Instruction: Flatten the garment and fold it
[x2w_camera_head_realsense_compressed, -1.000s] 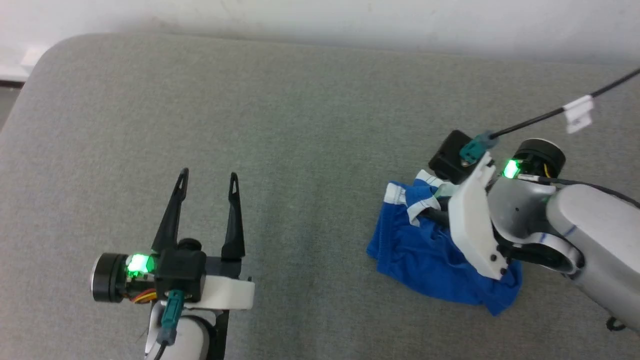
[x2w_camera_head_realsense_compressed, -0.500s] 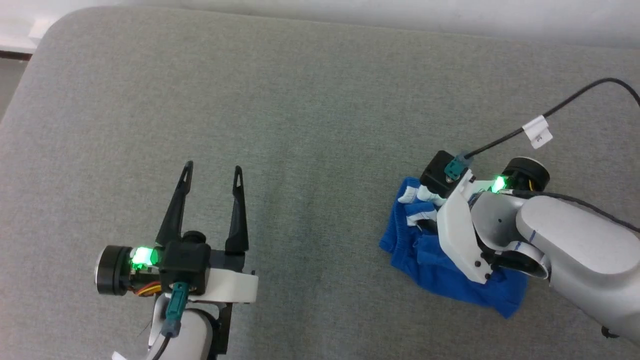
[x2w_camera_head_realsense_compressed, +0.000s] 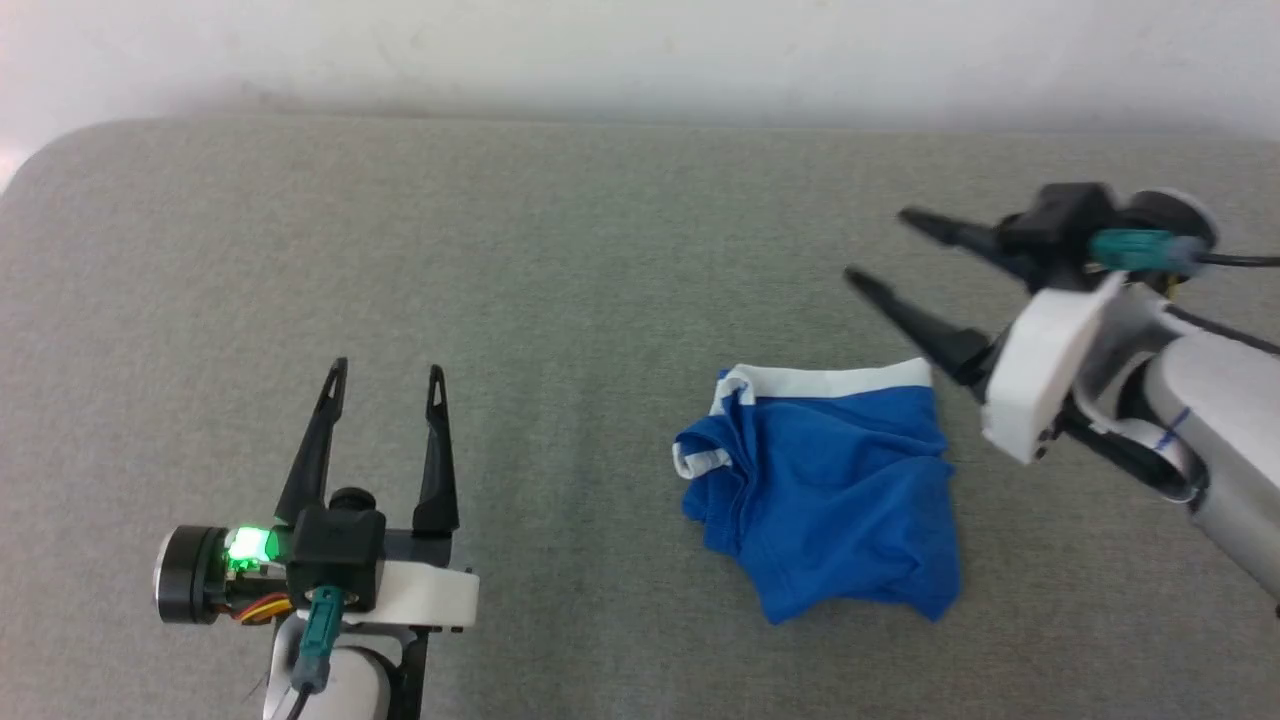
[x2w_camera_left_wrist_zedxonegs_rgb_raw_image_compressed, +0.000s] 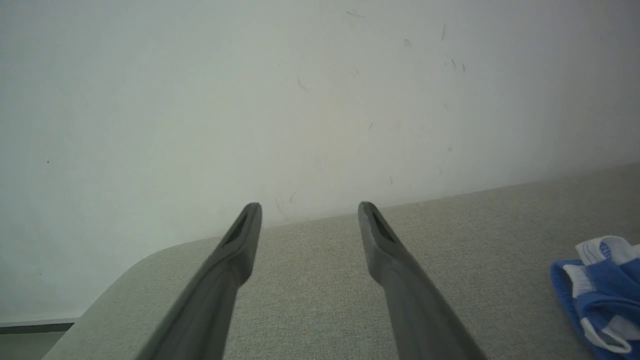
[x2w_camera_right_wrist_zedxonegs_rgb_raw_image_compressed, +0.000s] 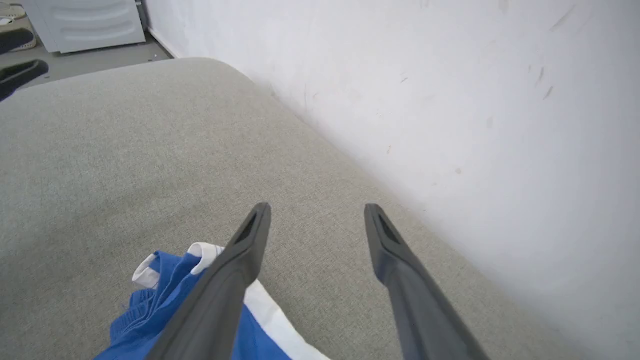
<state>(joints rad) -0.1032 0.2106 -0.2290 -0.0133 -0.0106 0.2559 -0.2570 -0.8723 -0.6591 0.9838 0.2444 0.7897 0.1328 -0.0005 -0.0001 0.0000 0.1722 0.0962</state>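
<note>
Shorts (x2w_camera_head_realsense_compressed: 830, 490) of royal-blue cloth lie crumpled on a grey woven cushion (x2w_camera_head_realsense_compressed: 550, 250), right of centre in the head view. Their white-banded edge is turned toward the top of the frame and the pale wall (x2w_camera_head_realsense_compressed: 640, 50). That band runs straight from left to right. The rumpled blue hem falls toward the bottom, leaning slightly to the lower right. The heap is about as wide as it is long, so no clear long axis shows.

The cloth is soft and thin, creased into shallow folds, and bunched at its left side, where a curl of white trim turns up. No print is visible.

The right gripper (x2w_camera_head_realsense_compressed: 878, 244) hangs at the upper right of the frame, just beside the shorts' upper right corner. Its two long, dark, tapered fingers are spread wide, with nothing between them. The left gripper (x2w_camera_head_realsense_compressed: 388, 372) sits at the lower left, well apart from the shorts, fingers likewise parted and empty.

From the left wrist, that gripper (x2w_camera_left_wrist_zedxonegs_rgb_raw_image_compressed: 310, 206) points at the wall, with the shorts (x2w_camera_left_wrist_zedxonegs_rgb_raw_image_compressed: 600, 295) at the right edge. From the right wrist, its gripper (x2w_camera_right_wrist_zedxonegs_rgb_raw_image_compressed: 318, 206) stands over bare cushion, the shorts (x2w_camera_right_wrist_zedxonegs_rgb_raw_image_compressed: 142, 325) at the lower left.
</note>
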